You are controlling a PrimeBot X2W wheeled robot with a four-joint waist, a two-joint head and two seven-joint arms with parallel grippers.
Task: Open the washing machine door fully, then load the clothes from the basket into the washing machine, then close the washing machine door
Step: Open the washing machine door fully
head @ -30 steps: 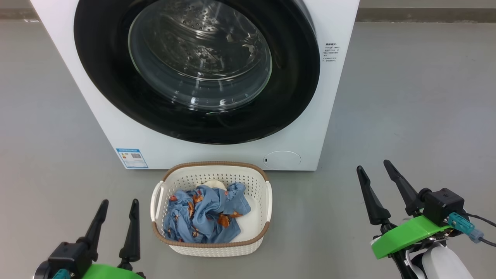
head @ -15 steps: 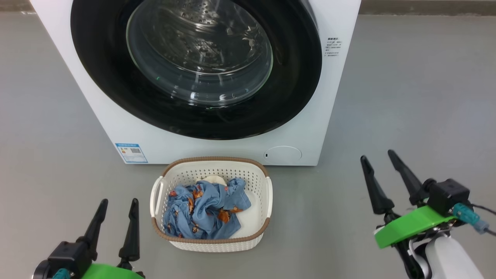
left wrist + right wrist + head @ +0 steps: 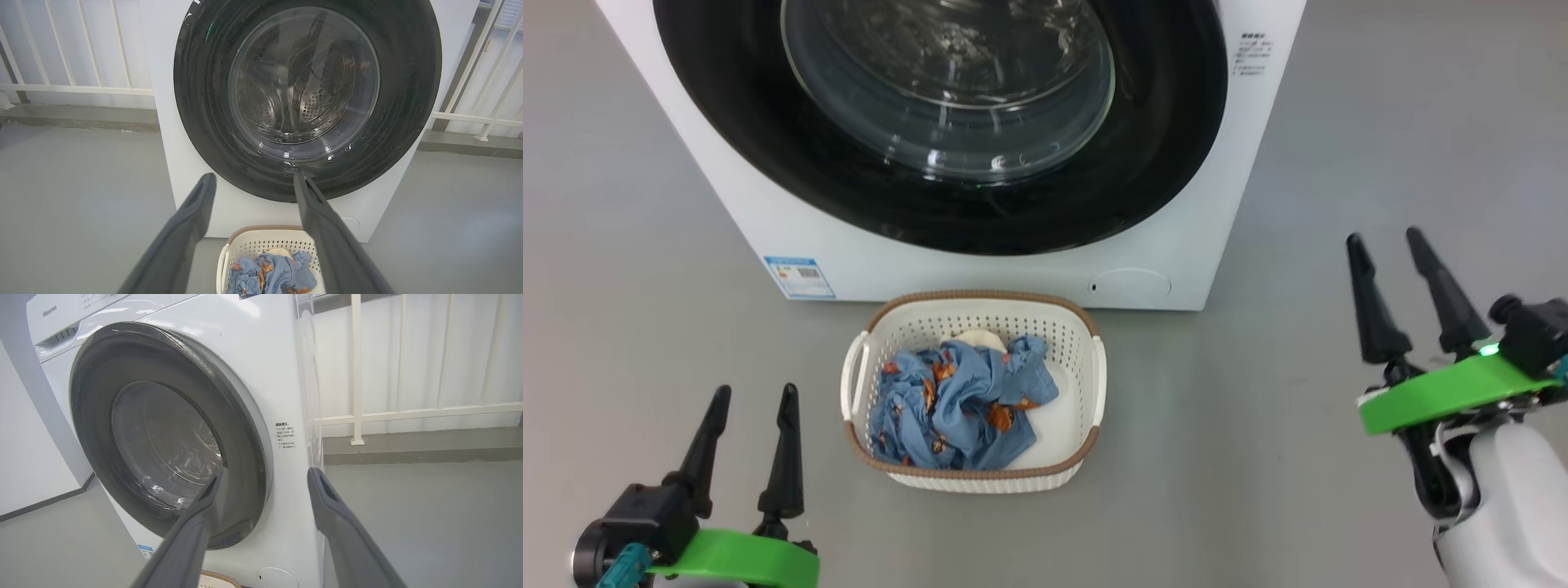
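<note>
Washing machine marked Hisense, blue sticker below

Grey floor, seen from your head camera: the white washing machine stands on it, and the cream basket sits just in front of its base. You cannot tell whether the two touch.

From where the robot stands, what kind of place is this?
Likely a laundry corner, maybe a balcony or utility space: white front-loading washing machine, basket of clothes on bare grey floor, white railing behind it.
</note>
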